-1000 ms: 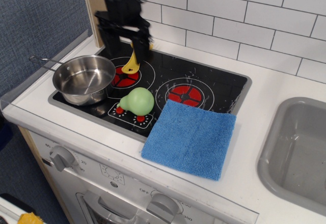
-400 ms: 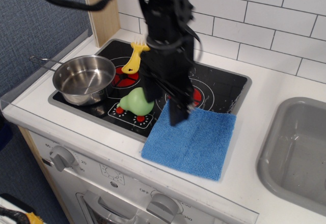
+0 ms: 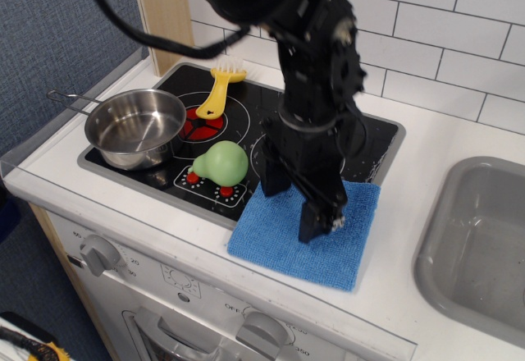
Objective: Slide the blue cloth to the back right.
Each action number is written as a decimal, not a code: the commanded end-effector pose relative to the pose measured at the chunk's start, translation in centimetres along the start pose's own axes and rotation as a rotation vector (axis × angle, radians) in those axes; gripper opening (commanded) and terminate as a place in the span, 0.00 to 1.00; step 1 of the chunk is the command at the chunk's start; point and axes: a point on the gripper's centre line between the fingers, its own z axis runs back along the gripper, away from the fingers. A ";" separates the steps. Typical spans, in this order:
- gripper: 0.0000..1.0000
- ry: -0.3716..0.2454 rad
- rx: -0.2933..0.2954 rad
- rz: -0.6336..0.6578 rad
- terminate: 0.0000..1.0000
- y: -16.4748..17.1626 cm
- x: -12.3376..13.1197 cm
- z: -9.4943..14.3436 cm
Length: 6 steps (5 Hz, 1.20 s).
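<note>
Observation.image view: black arm reaching steeply down, fingers (image 3: 297,207) spread apart, both tips pressed onto blue cloth (image 3: 279,242) at bench (image 3: 426,143) front, holding nothing; cloth middle hidden behind arm

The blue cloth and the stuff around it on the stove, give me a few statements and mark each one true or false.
1. The blue cloth lies flat at the front right of the cooktop, partly over its edge. True.
2. The pincer is over the steel pot. False: it is down at the blue cloth, with its two fingers spread.
3. The green pear-shaped toy sits inside the pot. False: it rests on the cooktop, right of the pot.
4. The yellow utensil lies on the back left burner. True.
5. The sink is to the left of the stove. False: it is on the right.
</note>
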 end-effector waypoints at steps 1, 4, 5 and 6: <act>1.00 0.010 0.025 0.083 0.00 3.1 1.2 -2.2; 1.00 -0.154 0.006 0.144 0.00 8.6 9.9 -0.7; 1.00 -0.154 0.012 0.111 0.00 8.7 9.9 -0.7; 1.00 -0.148 0.018 0.109 0.00 8.8 9.8 -0.7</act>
